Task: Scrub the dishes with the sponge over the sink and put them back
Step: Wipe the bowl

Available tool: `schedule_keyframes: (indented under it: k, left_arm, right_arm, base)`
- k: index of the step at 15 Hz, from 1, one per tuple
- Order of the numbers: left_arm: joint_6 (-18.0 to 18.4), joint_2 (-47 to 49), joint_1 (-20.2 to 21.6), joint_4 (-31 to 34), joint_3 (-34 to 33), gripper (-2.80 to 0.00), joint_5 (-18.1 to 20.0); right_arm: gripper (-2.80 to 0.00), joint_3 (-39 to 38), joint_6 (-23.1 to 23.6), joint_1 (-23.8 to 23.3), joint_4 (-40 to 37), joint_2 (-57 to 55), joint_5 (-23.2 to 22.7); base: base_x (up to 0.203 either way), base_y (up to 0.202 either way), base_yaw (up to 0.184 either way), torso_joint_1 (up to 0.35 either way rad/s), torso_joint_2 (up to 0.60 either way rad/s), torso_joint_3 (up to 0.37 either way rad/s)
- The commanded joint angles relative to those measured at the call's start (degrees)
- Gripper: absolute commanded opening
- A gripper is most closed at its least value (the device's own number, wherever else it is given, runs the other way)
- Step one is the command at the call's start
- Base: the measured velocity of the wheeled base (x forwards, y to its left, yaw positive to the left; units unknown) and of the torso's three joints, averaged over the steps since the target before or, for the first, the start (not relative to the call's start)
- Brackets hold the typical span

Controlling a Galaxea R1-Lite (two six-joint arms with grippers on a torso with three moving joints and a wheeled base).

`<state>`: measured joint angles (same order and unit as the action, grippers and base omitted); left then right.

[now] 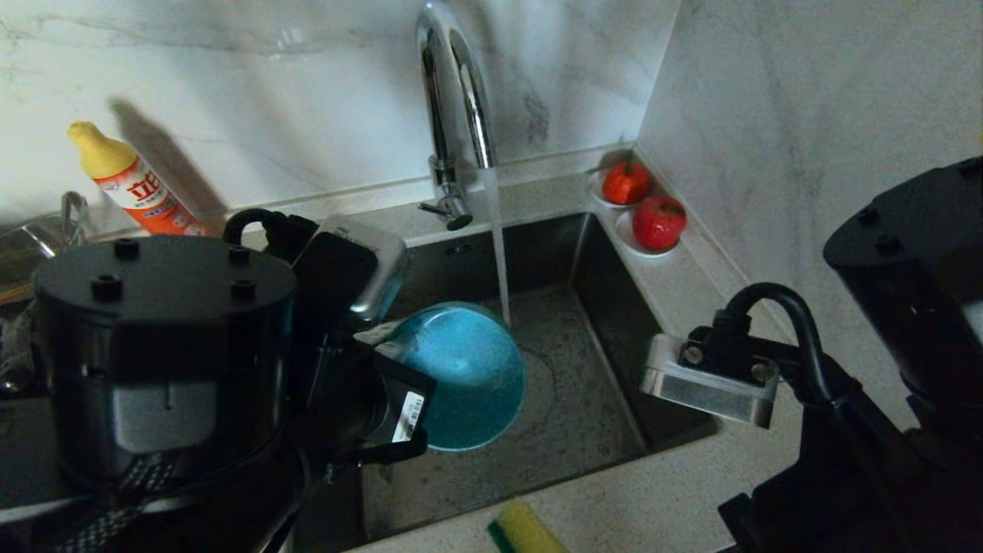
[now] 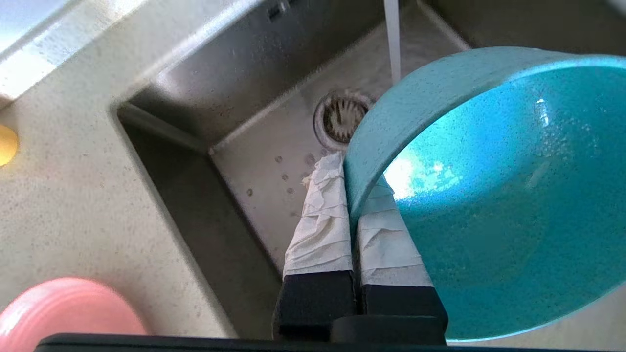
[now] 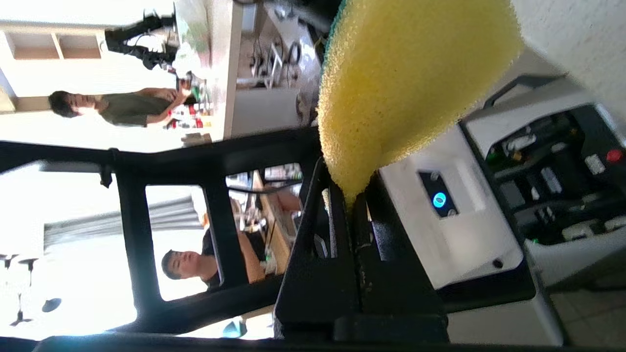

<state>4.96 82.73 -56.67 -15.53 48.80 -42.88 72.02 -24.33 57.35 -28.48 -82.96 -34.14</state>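
A teal bowl point(image 1: 468, 376) hangs tilted over the sink point(image 1: 584, 384), its hollow facing up and toward the front. My left gripper point(image 2: 354, 181) is shut on the bowl's point(image 2: 489, 195) rim, one taped finger inside and one outside. Water runs from the chrome tap point(image 1: 453, 92) just past the bowl's far edge, onto the basin floor near the drain point(image 2: 341, 117). My right gripper point(image 3: 348, 195) is shut on a corner of the yellow sponge point(image 3: 411, 78). The sponge point(image 1: 526, 530) shows over the front counter at the lower edge of the head view. A pink plate point(image 2: 63, 308) lies on the counter left of the sink.
An orange detergent bottle point(image 1: 134, 184) leans against the back wall at the left, beside some shiny metal kitchenware point(image 1: 31, 246). Two small white saucers with red fruit point(image 1: 626, 183) point(image 1: 658, 221) sit at the sink's far right corner. The wall stands close on the right.
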Motion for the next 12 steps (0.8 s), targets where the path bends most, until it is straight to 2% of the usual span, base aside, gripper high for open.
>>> schedule_keyframes:
  k: [1,7,12]
  left_arm:
    - [-0.21,0.60,0.03,-0.96,1.33,-2.80,-1.21]
    - [-1.32,0.17,-0.13,-2.09,1.93,-2.80,-1.68]
    - [-3.28,-1.64,-2.12,-2.31,1.91,-2.80,-1.98]
  right_arm:
    - [-2.80,0.05,-0.10,0.92,-0.17,-0.36,-0.22]
    - [-2.80,1.80,-0.28,2.85,-1.05,-2.16,-0.14]
    - [-2.80,3.34,-0.45,2.24,-1.01,-3.48,0.13]
  base:
    - [0.000,0.000,0.000,0.000,0.00,0.000]
    - [0.000,0.000,0.000,0.000,0.00,0.000]
    - [0.000,0.000,0.000,0.000,0.00,0.000]
